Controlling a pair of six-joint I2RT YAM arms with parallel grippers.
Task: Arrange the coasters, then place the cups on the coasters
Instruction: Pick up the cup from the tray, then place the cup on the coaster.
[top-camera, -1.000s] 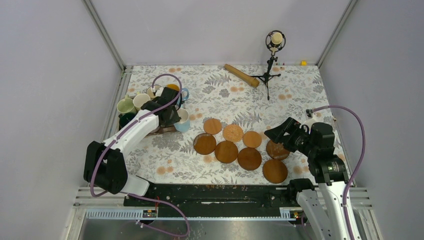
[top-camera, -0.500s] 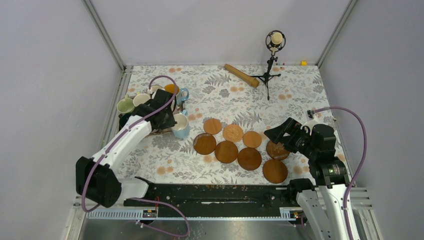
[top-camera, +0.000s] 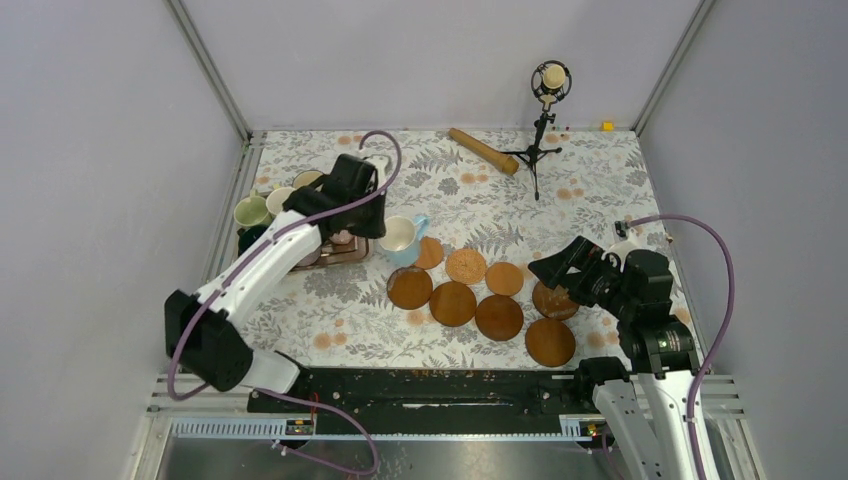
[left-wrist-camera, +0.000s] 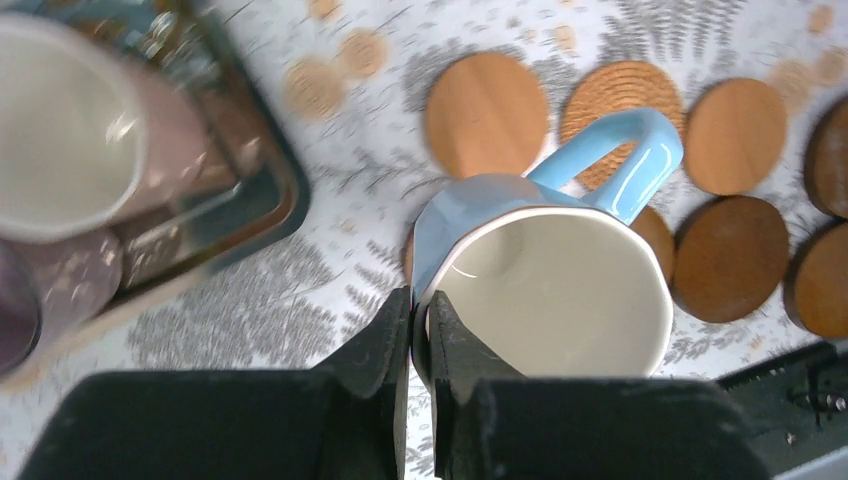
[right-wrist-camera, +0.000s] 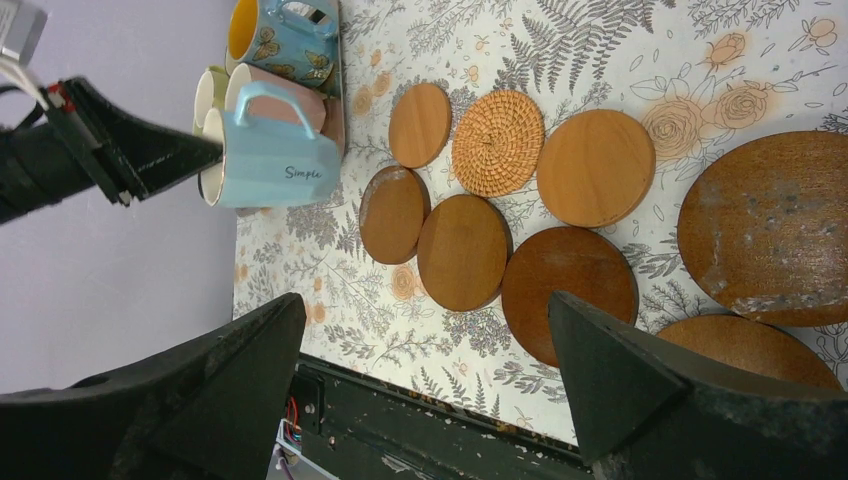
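Note:
My left gripper (top-camera: 386, 230) (left-wrist-camera: 420, 312) is shut on the rim of a light blue cup (top-camera: 402, 236) (left-wrist-camera: 550, 290) (right-wrist-camera: 270, 160). It holds the cup tilted in the air, just left of the coasters. Several round wooden coasters (top-camera: 453, 303) (right-wrist-camera: 463, 252) lie clustered at the table's middle, one of them woven (top-camera: 466, 266) (left-wrist-camera: 620, 90). The other cups (top-camera: 251, 212) stand on a dark tray (top-camera: 345, 255) at the left. My right gripper (top-camera: 562, 262) (right-wrist-camera: 422, 300) hangs open and empty over the right end of the coasters, above a large dark one (right-wrist-camera: 770, 230).
A microphone on a small tripod (top-camera: 545, 120) stands at the back, with a wooden roller (top-camera: 483, 150) lying beside it. A small yellow piece (top-camera: 606, 126) sits in the far right corner. Grey walls close in the table on three sides.
My left gripper has closed on the light blue cup, lifted it from beside the tray and carried it right toward the coasters. The right gripper has opened wider and stayed in place.

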